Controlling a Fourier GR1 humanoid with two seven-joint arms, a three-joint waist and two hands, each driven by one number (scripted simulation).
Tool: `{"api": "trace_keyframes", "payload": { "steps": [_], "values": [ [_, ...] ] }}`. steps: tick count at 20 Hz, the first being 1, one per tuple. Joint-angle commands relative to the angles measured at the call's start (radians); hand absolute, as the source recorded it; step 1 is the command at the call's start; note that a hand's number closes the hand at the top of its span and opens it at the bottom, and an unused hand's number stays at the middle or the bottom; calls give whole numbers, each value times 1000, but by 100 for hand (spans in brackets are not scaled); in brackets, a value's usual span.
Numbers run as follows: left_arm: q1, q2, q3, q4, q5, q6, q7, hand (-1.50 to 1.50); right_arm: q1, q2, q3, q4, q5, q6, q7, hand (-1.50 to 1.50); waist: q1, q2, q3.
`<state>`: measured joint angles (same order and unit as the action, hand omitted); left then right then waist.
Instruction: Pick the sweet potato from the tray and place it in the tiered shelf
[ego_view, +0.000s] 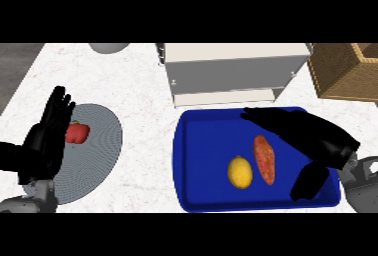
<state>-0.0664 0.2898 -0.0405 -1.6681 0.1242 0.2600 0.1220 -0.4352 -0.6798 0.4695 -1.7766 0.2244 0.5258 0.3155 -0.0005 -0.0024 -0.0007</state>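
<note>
From the head view, the sweet potato (264, 160) lies in the blue tray (179, 165), just beside a lemon (240, 172). The right hand (310, 132) hangs over the tray's right side, close to the sweet potato, fingers straight, thumb apart, holding nothing. The left hand (46, 137) rests open at the left, by a grey plate (103, 150) bearing a red pepper (77, 132). The white tiered shelf (232, 62) stands behind the tray. Judging by this, grasp, lift and placement are all not yet done.

On the counter there are one blue rectangular tray (207, 150), one grey round plate (100, 155), one white tiered shelf (229, 67) and one woven wicker basket (347, 70) — and three foods: one reddish-orange elongated sweet potato (264, 160), one yellow oval lemon (240, 171), one red bell pepper (77, 132).
</note>
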Motion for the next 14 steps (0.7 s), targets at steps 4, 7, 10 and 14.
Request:
{"api": "trace_keyframes", "payload": {
  "steps": [4,7,10,14],
  "values": [
    [-33,-13,6,9,-6,-12,25,0,5,9,68,42,229,10,70,-150,3,2,1],
    [11,-36,-7,-20,-29,0,15,0,79,0,79,80,339,-48,-5,-150,3,2,1],
    [-50,-14,33,-20,-34,-20,78,0,70,117,44,102,364,-23,28,-150,3,2,1],
    [39,-47,43,-12,-43,-53,-18,0,117,107,-12,152,432,-21,-100,-150,3,2,1]
  ]
}}
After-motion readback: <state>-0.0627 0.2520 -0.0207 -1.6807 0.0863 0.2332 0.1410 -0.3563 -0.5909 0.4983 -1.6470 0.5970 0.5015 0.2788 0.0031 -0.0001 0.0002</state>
